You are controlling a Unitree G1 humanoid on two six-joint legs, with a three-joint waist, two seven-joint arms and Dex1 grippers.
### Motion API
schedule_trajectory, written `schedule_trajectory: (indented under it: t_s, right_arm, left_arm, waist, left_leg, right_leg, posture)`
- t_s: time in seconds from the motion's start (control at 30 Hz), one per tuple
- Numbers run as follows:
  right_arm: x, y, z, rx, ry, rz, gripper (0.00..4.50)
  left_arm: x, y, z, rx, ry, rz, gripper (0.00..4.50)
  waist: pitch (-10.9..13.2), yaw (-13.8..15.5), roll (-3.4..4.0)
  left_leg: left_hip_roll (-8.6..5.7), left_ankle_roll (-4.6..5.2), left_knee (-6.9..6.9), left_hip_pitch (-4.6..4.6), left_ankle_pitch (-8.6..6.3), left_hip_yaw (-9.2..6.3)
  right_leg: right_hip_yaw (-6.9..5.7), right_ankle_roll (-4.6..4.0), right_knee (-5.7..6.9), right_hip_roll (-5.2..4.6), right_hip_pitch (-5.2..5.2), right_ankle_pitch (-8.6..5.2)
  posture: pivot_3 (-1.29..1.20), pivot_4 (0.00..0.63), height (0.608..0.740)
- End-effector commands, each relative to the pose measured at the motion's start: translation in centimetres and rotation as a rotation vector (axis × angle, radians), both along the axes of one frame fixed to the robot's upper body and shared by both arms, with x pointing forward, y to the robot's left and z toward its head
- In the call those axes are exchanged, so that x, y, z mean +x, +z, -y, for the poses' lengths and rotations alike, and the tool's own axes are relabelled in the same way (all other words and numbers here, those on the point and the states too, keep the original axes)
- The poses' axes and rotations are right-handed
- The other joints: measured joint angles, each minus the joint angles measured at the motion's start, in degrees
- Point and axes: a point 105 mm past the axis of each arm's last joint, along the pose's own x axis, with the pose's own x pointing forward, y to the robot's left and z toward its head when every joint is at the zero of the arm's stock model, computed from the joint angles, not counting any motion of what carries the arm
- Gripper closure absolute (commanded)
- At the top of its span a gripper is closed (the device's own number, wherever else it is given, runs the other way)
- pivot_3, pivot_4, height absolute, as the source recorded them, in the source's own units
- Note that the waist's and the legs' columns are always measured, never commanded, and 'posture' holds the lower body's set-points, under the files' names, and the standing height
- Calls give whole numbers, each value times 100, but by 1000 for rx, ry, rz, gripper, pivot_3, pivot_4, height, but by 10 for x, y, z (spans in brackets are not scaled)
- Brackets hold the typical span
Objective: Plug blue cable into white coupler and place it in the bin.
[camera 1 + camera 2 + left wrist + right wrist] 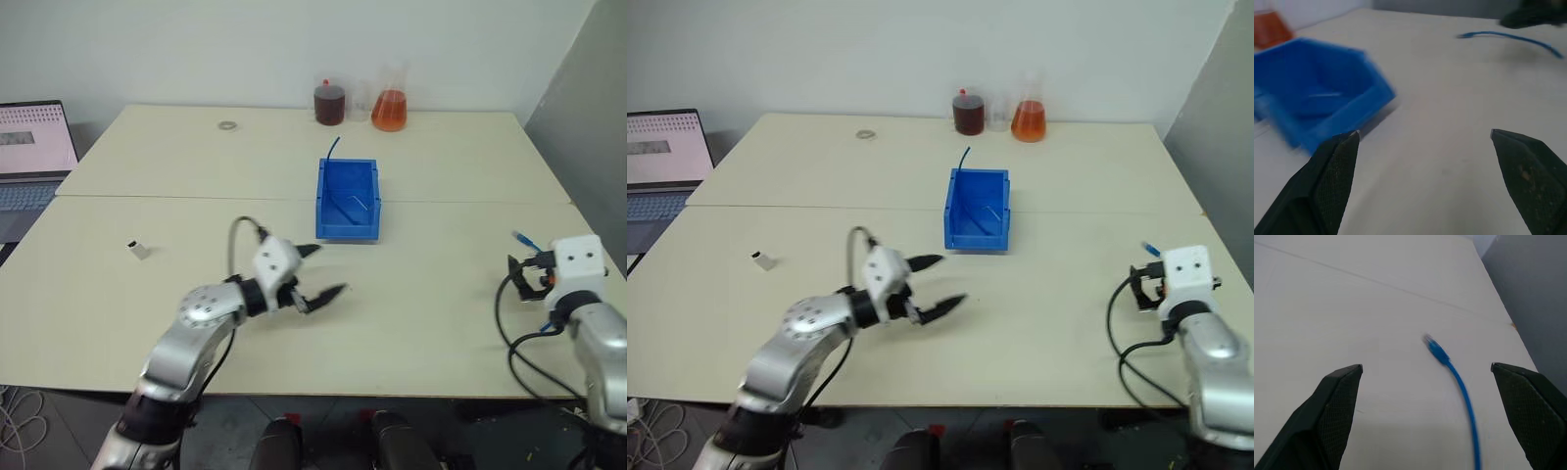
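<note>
Seen from the head views: blue bin (348, 201) near the table's (196, 166) centre, long axis running 12 to 6 o'clock, lower lip toward 6. White coupler (139, 250) lying at 9 o'clock of the bin, well apart, small and hard to read; dark opening not made out. Left gripper (323, 272) hovering at 7 o'clock of the bin, pointing toward 3 o'clock, jaws spread wide, nothing between them. Right gripper (521, 278) at the table's 3 o'clock edge, jaws wide apart, gripping nothing. Blue cable (526, 240) just beyond it, mostly hidden behind the white wrist housing, only a short tip showing.

Given by the right wrist view: the cable (1457, 382) lying on the bare tabletop between the two fingertips (1344, 391) but untouched, plug end away from the gripper, tail cut off at the frame edge. Given by the left wrist view: the same cable (1508, 38) stretched beyond the bin (1317, 105), blurred, with a thin pale streak inside the bin, unidentifiable.

At the table's 12 o'clock edge: dark jar (330, 103), flask of orange liquid (389, 106), small ring (228, 125). Laptop (29, 162) at 10 o'clock, cut off by the frame. Thin dark-blue stub (334, 147) rising at the bin's far rim.
</note>
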Motion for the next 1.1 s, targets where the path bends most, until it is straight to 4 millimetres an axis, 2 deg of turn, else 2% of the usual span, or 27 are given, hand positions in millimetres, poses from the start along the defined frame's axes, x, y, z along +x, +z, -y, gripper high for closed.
schedule_trajectory:
  t_s: [0.03,0.2,0.27,0.43,0.57,0.67,0.97,1.07,1.1]
  right_arm:
    - [15,13,31,39,78,-14,22]
    - [34,2,51,104,173,-105,22]
    - [39,-6,54,147,202,-148,22]
    - [45,-22,62,156,207,-223,22]
    - [43,-37,60,159,234,-297,22]
    - [42,-42,58,171,247,-312,474]
    - [43,-49,52,175,273,-321,2700]
    - [40,-52,52,173,279,-332,3380]
    - [40,-50,53,191,274,-315,3763]
  left_arm:
    - [0,2,39,30,-231,58,0]
    - [11,11,74,16,-335,112,0]
    - [15,13,81,10,-350,128,0]
    - [16,12,81,3,-350,139,0]
    - [12,12,74,-1,-337,126,0]
    - [11,10,68,3,-312,117,0]
    - [9,10,60,1,-283,96,0]
    - [10,9,58,29,-292,106,0]
    - [11,9,57,31,-292,106,0]
  waist:
    - [1,-15,2]
    - [1,-39,2]
    - [0,-57,3]
    - [1,-116,5]
    - [0,-125,7]
    - [0,-119,7]
    - [0,-117,7]
    - [1,-120,7]
    - [1,-119,7]
  left_leg:
    - [0,4,-4,-2,2,0]
    - [1,10,-1,-3,5,0]
    - [-3,12,1,-1,6,7]
    - [-4,13,-3,-1,7,7]
    - [-7,13,-1,0,7,8]
    - [-8,12,0,1,7,6]
    - [-10,11,8,12,8,3]
    - [-11,12,4,42,7,1]
    - [-11,13,-4,75,7,-4]
  right_leg:
    - [0,-1,-1,1,-3,0]
    - [2,-2,0,3,-2,0]
    - [7,0,1,0,-1,1]
    - [10,-1,3,-3,-1,2]
    - [12,-1,8,-8,-1,2]
    - [10,0,10,-10,0,2]
    - [9,5,11,-13,18,5]
    - [7,6,0,-13,52,4]
    - [2,6,-21,-13,89,4]
  posture:
    - [0,150,740]
    - [0,150,740]
    - [0,150,740]
    - [0,150,740]
    - [0,150,740]
    - [0,150,740]
    - [0,150,740]
    - [0,150,740]
    - [0,150,740]
